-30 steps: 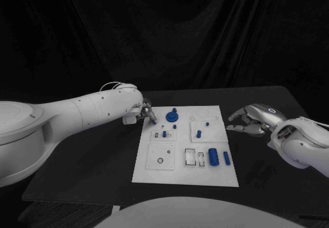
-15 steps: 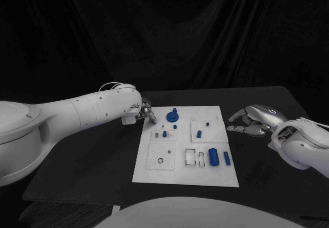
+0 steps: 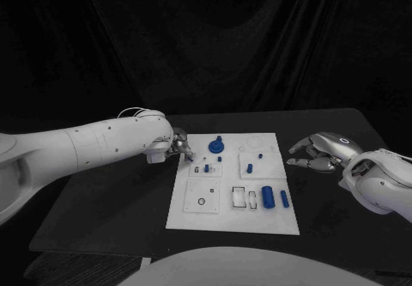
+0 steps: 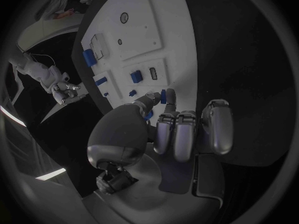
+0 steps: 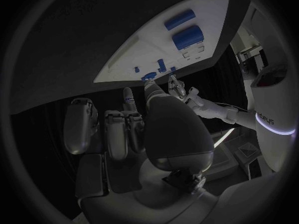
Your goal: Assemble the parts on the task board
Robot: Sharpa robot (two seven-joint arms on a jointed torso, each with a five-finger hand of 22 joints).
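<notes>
The white task board (image 3: 231, 215) lies mid-table. On it stand a blue knob (image 3: 215, 143) and short blue pegs (image 3: 249, 168); a blue cylinder (image 3: 267, 196) and a thin blue bar (image 3: 283, 199) lie near its right edge. My left hand (image 3: 178, 146) hovers at the board's far left corner. In the left wrist view it (image 4: 181, 129) pinches a small blue part (image 4: 163, 95) between thumb and a fingertip, over the board (image 4: 143, 30). My right hand (image 3: 316, 152) hangs just off the board's right edge, fingers loosely curled and apart, holding nothing.
The black table (image 3: 112, 202) has free room on both sides of the board. Dark curtains close off the back. In the right wrist view the board (image 5: 156, 45) lies beyond my right hand (image 5: 131, 129), with the cylinder (image 5: 187, 36) toward its far edge.
My left arm has risen a little and the hand has slid slightly toward me along the board's left corner, part still pinched. The right hand has barely moved.
</notes>
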